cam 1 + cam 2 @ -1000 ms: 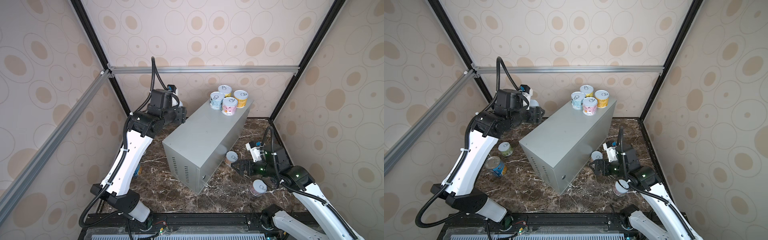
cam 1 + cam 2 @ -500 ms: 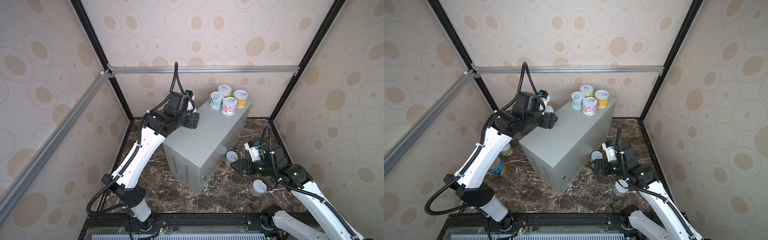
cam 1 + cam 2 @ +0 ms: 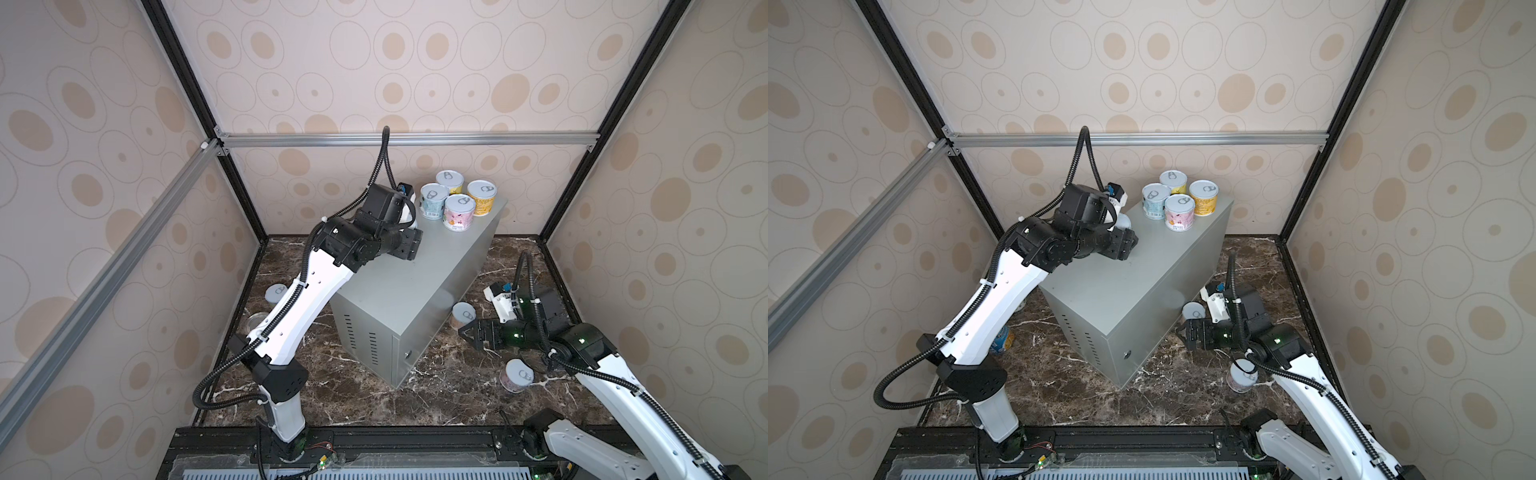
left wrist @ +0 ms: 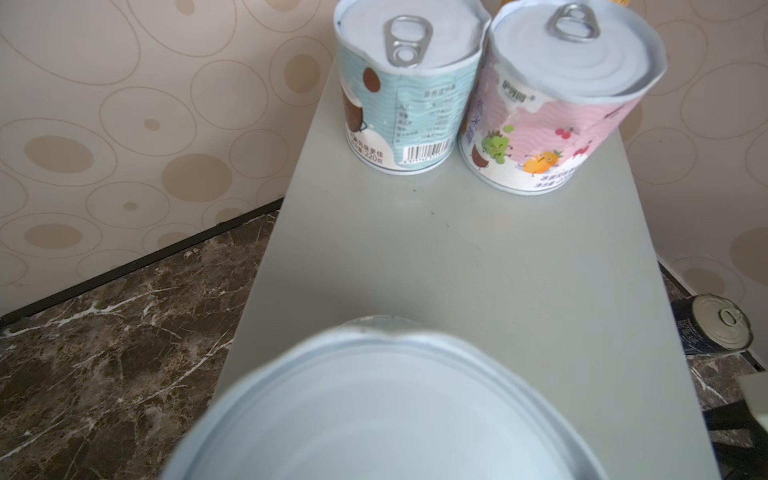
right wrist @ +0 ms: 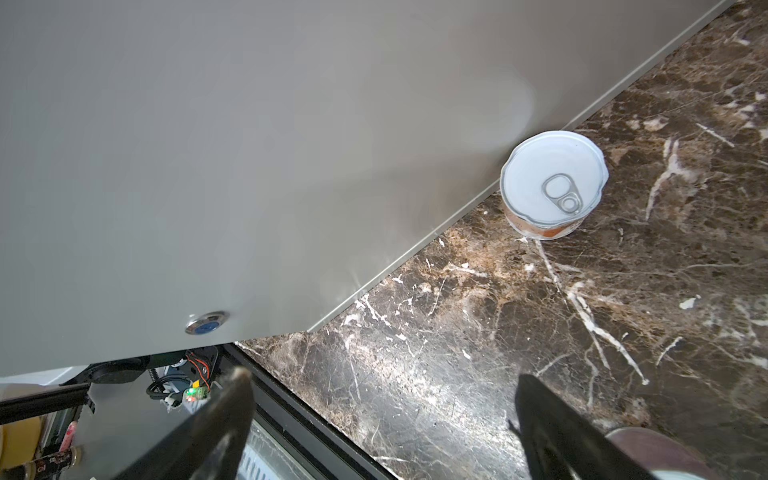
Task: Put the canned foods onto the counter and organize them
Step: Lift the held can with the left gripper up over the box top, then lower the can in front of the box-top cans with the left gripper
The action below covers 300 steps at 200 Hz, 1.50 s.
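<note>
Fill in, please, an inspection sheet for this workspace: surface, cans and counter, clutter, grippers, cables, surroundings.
Surface: dark marble floor, white-veined, no spill seen.
Job's things: grey counter carries four upright cans grouped at its far end. On the marble stand an orange-labelled can close beside the counter, a pinkish can near the right arm, and left-side cans partly hidden by the left arm.
Clutter: nothing seen.
Grippers: left gripper shut on a pale-lidded can above the counter; right gripper open, empty, low over the marble.
Cables: black conduit loops above the left arm, clear of the cans.
Surroundings: patterned walls, aluminium frame bar.
</note>
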{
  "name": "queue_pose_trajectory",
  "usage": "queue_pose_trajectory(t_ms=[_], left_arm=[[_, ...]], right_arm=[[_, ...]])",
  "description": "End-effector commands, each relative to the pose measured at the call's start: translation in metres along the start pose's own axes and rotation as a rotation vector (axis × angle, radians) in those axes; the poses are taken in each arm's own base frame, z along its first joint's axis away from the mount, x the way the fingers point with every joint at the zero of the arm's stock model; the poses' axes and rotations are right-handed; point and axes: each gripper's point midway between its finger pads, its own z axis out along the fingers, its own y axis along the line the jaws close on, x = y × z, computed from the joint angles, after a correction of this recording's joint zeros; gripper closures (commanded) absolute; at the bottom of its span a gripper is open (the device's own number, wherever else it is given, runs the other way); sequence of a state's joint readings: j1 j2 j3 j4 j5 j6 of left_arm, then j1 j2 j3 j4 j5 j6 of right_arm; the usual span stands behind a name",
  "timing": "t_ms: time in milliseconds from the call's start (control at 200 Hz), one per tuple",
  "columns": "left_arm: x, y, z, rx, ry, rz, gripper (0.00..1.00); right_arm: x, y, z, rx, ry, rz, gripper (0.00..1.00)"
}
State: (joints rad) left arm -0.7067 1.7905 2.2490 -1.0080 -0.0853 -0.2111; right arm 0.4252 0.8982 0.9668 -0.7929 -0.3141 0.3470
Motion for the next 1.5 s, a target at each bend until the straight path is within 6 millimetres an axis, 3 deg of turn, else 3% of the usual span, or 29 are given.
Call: queue_pose_trajectory(t_ms=[0,260,500,725,1180,1495], left_arm=[[-0.026,-0.006,-0.019,0.006,-0.097,0.024,0.36],[-0.021,-0.010,-0.005,0.008,-0.070,0.036,0.31],[-0.019,-0.010,0.003,0.004,-0.057,0.041,0.15],[-0.021,-0.011,0.007,0.004,-0.058,0.041,0.08],[-0.045,-0.010,-0.042,0.040,-0.183,0.022,0.02],[-0.013,-0.005,-0.065,0.087,-0.351,-0.031,0.01]], right_arm=[[-0.003,0.002,-0.004,-0.003,-0.008,-0.023,0.00],[0.001,0.000,0.004,-0.008,0.002,-0.020,0.00],[0.002,-0.002,0.004,-0.006,0.000,-0.025,0.00],[0.003,-0.003,0.004,0.000,-0.001,-0.028,0.00],[0.002,-0.002,-0.003,0.005,-0.019,-0.028,0.00],[0.005,-0.003,-0.002,0.002,-0.021,-0.020,0.00]])
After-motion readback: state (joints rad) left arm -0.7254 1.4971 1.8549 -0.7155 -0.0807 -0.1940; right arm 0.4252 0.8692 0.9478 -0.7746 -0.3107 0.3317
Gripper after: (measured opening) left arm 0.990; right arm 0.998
